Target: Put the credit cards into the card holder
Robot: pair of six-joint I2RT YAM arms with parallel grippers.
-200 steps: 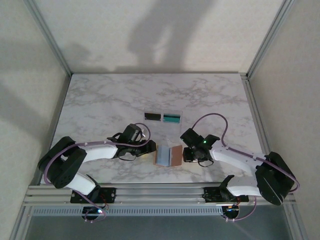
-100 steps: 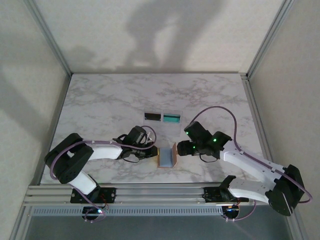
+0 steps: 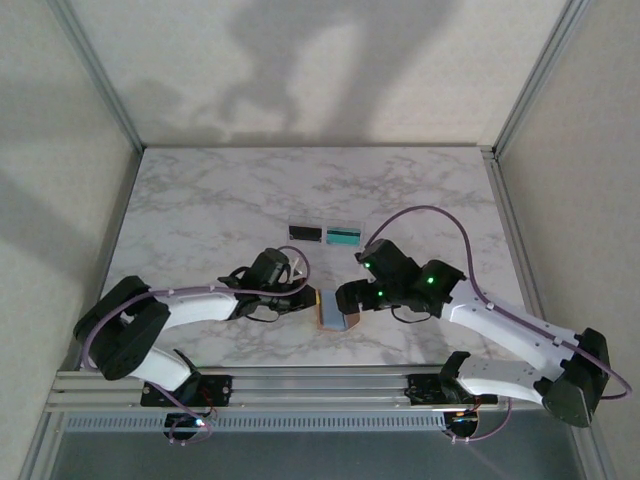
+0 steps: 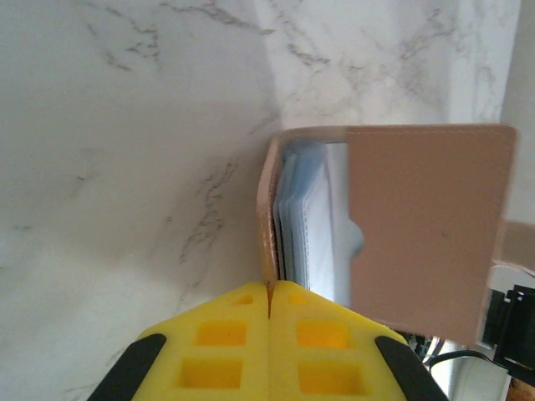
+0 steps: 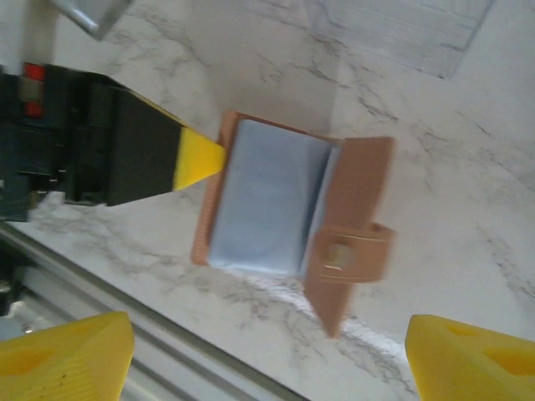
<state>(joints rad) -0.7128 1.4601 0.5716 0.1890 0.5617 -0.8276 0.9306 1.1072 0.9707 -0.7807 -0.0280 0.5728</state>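
Note:
The card holder [image 3: 334, 311] lies near the table's front edge, tan leather with grey-blue pockets [image 5: 266, 200]. Its left cover is flat and its right cover [image 4: 428, 224] stands partly raised, clasp tab [image 5: 349, 251] hanging off it. My left gripper [image 4: 269, 291] is shut on the edge of the left cover; from above it [image 3: 312, 303] sits just left of the holder. My right gripper [image 5: 267, 351] is open over the holder with nothing between its fingers, just right of it in the top view [image 3: 349, 298]. Two credit cards, black [image 3: 304, 232] and teal [image 3: 343, 236], lie flat farther back.
The aluminium rail [image 3: 320, 385] runs along the near table edge, close to the holder. Bare marble [image 3: 220, 200] spreads behind and to both sides of the cards. The purple cables [image 3: 430, 215] loop above the right arm.
My left gripper closed on the holder's left cover. My right gripper opened, let go of the right cover and moved left over the holder. The holder went from flat open to partly folded.

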